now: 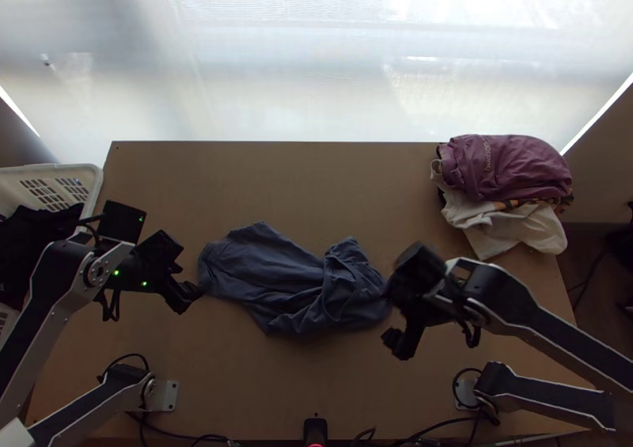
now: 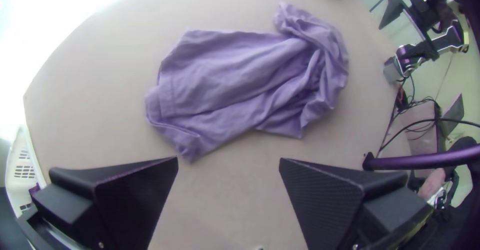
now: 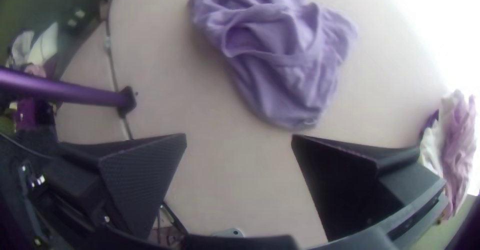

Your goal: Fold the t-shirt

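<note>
- T-shirt [image 1: 289, 289] is lying rumpled mid-table [image 1: 340, 399], btwn the two grippers; its L part is lying flatter, its R part is bunching into deep folds.
- L gripper [image 1: 190, 273] is hovering near the shirt's L end, its fingers standing wide apart, released.
- R gripper [image 1: 392, 308] is hovering near the shirt's R end, also released, w/ a wide gap btwn its fingers.
- Purple garment [image 1: 514, 166] is resting on white cloth [image 1: 506, 229], far R corner.
- White basket [image 1: 93, 179] is standing at far L, w/ dark cloth [image 1: 39, 229] inside.
</note>
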